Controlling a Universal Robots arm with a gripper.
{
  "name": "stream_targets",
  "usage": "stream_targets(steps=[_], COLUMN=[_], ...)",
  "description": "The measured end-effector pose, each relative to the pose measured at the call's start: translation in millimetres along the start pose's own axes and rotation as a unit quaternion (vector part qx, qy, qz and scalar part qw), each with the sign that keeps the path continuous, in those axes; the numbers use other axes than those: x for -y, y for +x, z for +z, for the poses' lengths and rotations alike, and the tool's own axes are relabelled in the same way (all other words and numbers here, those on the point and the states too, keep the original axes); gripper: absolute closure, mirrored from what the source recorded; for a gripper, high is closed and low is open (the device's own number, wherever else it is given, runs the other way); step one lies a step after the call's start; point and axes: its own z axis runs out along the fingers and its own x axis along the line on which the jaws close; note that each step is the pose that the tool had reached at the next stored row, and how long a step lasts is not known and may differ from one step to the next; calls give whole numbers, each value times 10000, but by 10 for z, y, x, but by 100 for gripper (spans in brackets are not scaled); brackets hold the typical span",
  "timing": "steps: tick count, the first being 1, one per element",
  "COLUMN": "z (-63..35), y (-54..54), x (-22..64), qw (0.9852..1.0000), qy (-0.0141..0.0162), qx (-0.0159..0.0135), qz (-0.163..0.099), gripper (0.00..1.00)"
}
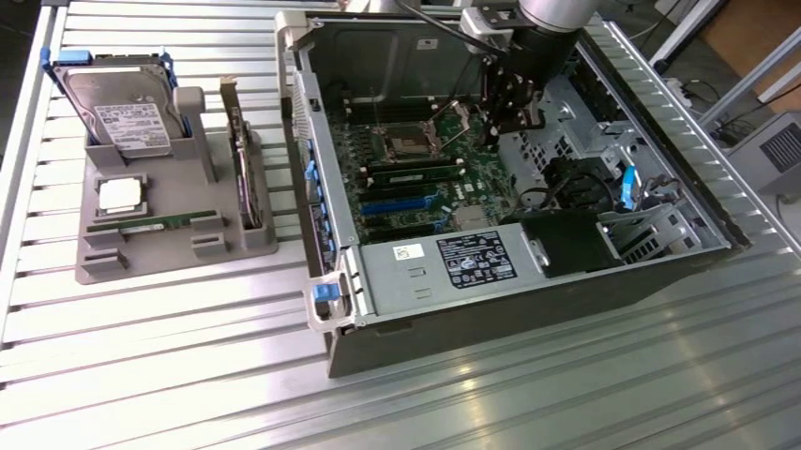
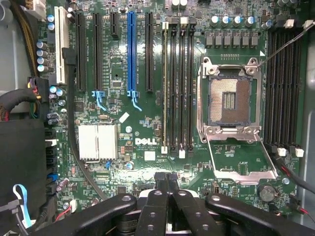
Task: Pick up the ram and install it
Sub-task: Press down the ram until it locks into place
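The ram (image 1: 158, 225), a slim green stick, lies flat in the grey holder (image 1: 126, 267) at the exterior view's left, in front of the silver CPU chip (image 1: 120, 193). My gripper (image 1: 516, 116) hangs far from it, inside the open computer case (image 1: 375, 361), above the motherboard (image 1: 414, 202). In the wrist view the gripper (image 2: 167, 178) is shut with nothing between its black fingers. It hovers over the board near the ends of the long black memory slots (image 2: 178, 88), beside the open CPU socket (image 2: 230, 101).
In the holder a hard drive (image 1: 126, 117) stands upright and an expansion card (image 1: 247, 159) stands on edge. The case walls, a power supply (image 1: 470, 262), a drive cage (image 1: 639, 230) and loose cables (image 1: 564, 183) crowd the case. A second bank of slots (image 2: 283, 88) flanks the socket.
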Motion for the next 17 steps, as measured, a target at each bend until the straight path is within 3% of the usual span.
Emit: stream_targets(steps=[17], z=[0], y=[0], x=[1], qw=[9984], qy=[-14], qx=[-3], qz=[569], gripper=[90])
